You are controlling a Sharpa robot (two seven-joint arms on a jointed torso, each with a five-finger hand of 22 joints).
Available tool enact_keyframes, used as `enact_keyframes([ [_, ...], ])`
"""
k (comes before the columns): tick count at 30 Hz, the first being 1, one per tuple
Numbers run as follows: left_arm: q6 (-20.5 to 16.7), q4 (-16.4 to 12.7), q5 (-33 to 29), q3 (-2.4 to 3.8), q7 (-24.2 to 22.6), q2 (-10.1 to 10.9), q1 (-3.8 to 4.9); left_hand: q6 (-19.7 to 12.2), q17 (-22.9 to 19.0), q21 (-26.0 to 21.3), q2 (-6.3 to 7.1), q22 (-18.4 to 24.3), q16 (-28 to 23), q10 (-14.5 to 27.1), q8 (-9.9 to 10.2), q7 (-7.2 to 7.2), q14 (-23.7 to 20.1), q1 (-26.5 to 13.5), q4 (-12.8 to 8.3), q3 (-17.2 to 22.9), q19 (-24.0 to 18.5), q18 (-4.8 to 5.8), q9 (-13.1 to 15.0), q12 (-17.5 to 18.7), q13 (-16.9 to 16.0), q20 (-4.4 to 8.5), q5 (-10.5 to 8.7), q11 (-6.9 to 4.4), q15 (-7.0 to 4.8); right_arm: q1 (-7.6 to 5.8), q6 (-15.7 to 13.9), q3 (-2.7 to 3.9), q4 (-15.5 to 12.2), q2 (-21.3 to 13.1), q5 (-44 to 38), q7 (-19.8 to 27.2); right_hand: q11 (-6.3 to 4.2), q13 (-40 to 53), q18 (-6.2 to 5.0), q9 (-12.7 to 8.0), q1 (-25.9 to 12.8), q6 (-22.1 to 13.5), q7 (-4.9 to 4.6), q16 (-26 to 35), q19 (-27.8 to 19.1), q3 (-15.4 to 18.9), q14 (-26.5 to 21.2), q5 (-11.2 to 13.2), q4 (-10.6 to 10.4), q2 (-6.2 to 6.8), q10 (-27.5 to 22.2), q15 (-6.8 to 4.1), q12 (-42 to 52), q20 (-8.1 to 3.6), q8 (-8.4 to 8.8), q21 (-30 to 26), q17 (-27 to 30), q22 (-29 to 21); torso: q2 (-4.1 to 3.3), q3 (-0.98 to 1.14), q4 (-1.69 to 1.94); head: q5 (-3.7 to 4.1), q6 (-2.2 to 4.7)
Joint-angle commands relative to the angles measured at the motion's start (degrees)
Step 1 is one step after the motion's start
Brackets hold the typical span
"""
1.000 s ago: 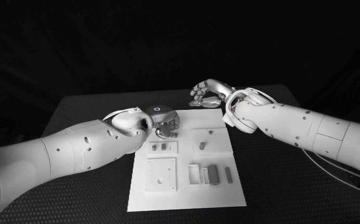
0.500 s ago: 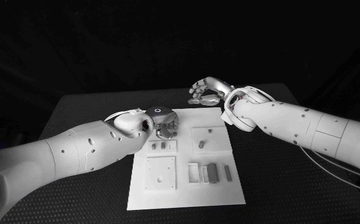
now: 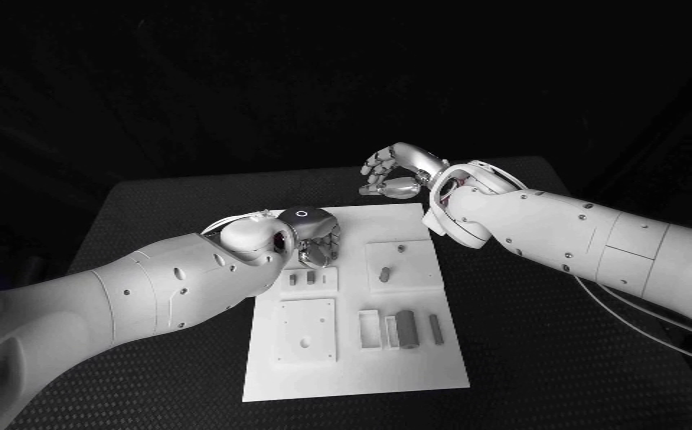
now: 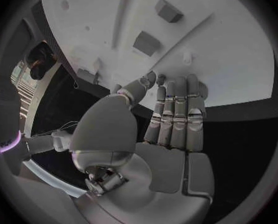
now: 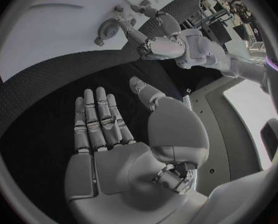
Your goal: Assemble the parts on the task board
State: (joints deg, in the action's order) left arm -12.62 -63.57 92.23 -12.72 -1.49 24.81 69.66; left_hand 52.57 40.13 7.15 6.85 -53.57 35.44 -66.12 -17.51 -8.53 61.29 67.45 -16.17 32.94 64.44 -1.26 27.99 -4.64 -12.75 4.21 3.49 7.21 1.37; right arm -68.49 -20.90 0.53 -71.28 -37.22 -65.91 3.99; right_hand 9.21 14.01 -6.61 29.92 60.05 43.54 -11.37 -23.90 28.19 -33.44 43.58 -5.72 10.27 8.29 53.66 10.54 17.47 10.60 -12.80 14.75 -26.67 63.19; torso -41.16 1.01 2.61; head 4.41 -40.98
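Right hand (image 3: 392, 176) has drifted a bit further back past the task board (image 3: 361, 370), fingers spread and empty, probably clearing room, while the left hand (image 3: 317, 237) stays mostly closed over the board's far edge near two small parts (image 3: 303, 277).

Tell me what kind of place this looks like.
Most likely a robotics lab or test bench. A white task board with small grey parts lies on a black table against a dark backdrop, and two white robot arms hold their silver hands, the left hand mostly closed and the right hand open, above it.
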Motion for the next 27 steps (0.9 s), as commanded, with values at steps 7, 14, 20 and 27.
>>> enact_keyframes([
  [7,-0.1,0.4,0.4,0.06,-0.1,-0.8,-0.27,0.2,1.1,0.7,-0.51,-0.9,1.0,-0.5,0.2,-0.08,0.8,0.0,0.0,-0.5,1.2,-1.20,-0.3,0.5,0.2,0.30,-0.31,-0.15,-0.27,-0.04,-0.1,0.04,0.0,0.1,0.1,0.4,0.56,-0.2,1.09,-0.1,0.4,-0.4,-1.47,0.4,-0.4,0.2,0.0,-0.1,-0.3,0.00,0.0,0.40,-0.3,-0.10,-0.14,-0.4,0.1,0.1,0.03,0.00,0.09,0.20,-0.40],
  [14,-0.3,0.5,0.4,0.06,0.1,-1.0,-0.69,0.2,1.5,1.0,-0.78,-1.3,1.5,-0.6,0.2,-0.21,1.1,0.0,0.1,-0.4,1.7,-1.28,-0.4,0.5,0.3,0.49,-0.31,-0.23,-0.43,-0.04,0.1,0.04,-0.1,0.1,0.1,0.4,0.56,-0.2,1.09,-0.1,0.4,-0.4,-1.47,0.5,-0.4,0.2,0.1,-0.1,-0.4,-0.01,0.0,0.41,-0.3,-0.10,-0.16,-0.4,0.1,0.2,0.11,-0.03,0.12,0.22,-0.68],
  [20,-1.6,0.4,0.4,0.07,0.0,-0.9,-0.76,0.2,2.0,1.3,-0.94,-1.8,2.0,-1.3,0.3,-0.22,1.5,0.1,0.1,-0.3,2.2,-1.35,-0.6,0.2,0.3,0.68,-0.31,-0.49,-0.66,-0.04,0.1,0.04,0.0,0.1,0.1,0.4,0.56,-0.3,1.09,-0.1,0.4,-0.4,-1.47,0.5,-0.4,0.2,0.1,-0.1,-0.4,0.00,0.0,0.42,-0.3,-0.10,-0.17,-0.4,0.1,0.2,0.19,-0.04,0.03,0.26,-0.76],
  [27,-1.7,0.3,0.2,0.08,-0.1,-1.2,-0.76,0.4,2.6,1.7,-0.90,-2.4,2.6,-2.6,0.2,-0.01,2.2,0.1,0.0,-0.3,2.9,-1.39,-0.7,-0.3,-0.1,1.05,-0.31,-1.04,-1.15,-0.04,0.2,0.04,0.0,0.1,0.1,0.3,0.56,-0.3,1.09,-0.1,0.4,-0.4,-1.47,0.5,-0.4,0.2,0.1,-0.1,-0.4,0.00,0.1,0.42,-0.3,-0.10,-0.17,-0.4,0.1,0.2,0.19,-0.09,0.03,0.44,-0.77],
])
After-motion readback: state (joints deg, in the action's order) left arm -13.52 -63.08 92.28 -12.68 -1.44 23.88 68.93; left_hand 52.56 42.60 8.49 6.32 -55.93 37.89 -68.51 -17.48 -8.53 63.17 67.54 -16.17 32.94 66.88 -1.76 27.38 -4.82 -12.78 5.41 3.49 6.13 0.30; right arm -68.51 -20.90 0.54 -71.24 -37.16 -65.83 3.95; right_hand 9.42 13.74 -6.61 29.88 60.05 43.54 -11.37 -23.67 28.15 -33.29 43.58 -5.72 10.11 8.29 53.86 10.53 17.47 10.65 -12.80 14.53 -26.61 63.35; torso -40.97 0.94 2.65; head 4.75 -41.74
